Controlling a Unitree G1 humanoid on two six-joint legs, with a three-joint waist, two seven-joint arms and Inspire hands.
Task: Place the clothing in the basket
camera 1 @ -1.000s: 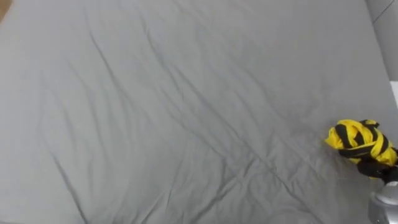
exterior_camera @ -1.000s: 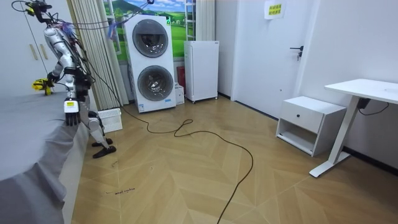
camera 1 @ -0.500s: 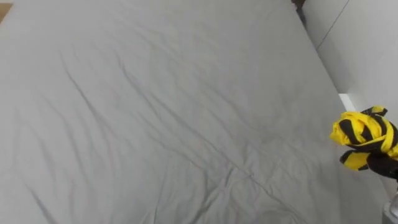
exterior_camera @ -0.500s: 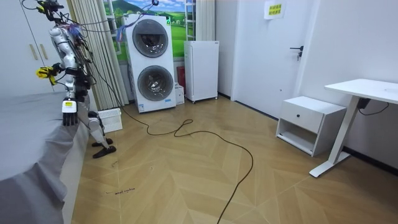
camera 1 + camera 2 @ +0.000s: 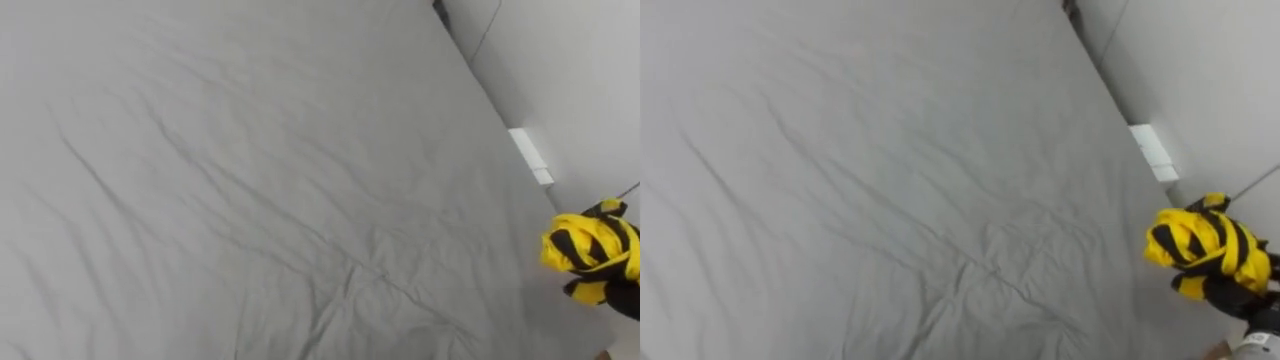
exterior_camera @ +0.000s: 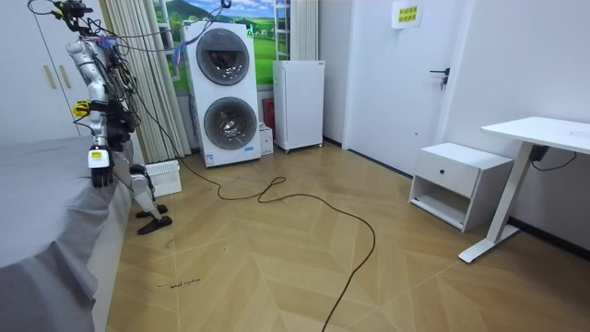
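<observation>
**Position.** The robot stands upright at the side of the bed [image 5: 250,180], between the bed and the curtain [image 6: 138,83], in the far left corner of the room view.

**Task item.** The garment [image 5: 590,248] is a yellow piece with black stripes, bunched into a tight ball. In the eye views it appears at the lower right, over the right edge of the bed and next to the wall [image 5: 580,80]. In the room view a small yellow patch shows at the robot's chest height, above the level of the sheet.

**Right robot hand** [image 5: 1243,300]. It sits directly under the bunched garment, closed on the cloth and carrying it. The garment does not touch the sheet.

**Left robot hand** [image 6: 95,175]. It hangs at the robot's side, just beside the edge of the bed. It is fully open.

**Bed surface.** The grey sheet is creased, with long folds running diagonally across it.

**Surroundings.**
- A small white plate [image 5: 530,157] is fixed low on the wall, beyond the garment.
- A stacked washer [image 6: 224,92] stands beside the curtain.
- A white cabinet [image 6: 299,103] stands to the room view's right of the washer.
- A low nightstand [image 6: 459,183] stands against the wall on the room view's right, well apart from the robot.
</observation>
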